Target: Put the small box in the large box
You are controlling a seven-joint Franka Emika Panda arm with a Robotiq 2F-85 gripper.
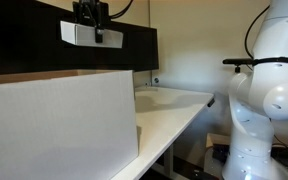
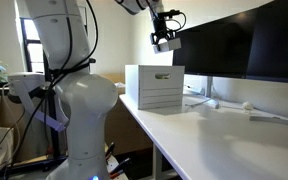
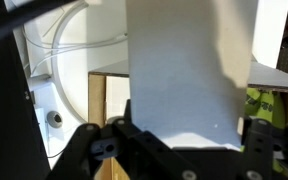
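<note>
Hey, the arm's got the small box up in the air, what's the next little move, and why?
Probably move it further over the large box while lowering it. The gripper holds the small box well above the large box, and the wrist view shows the open top beneath it, so releasing now would drop it from height.

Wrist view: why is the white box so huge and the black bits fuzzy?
In the wrist view the small box sits very close to the lens, so it fills the frame as bright white, and the gripper around it is dark and blurry; in an exterior view the large box looks sharp and evenly lit.
</note>
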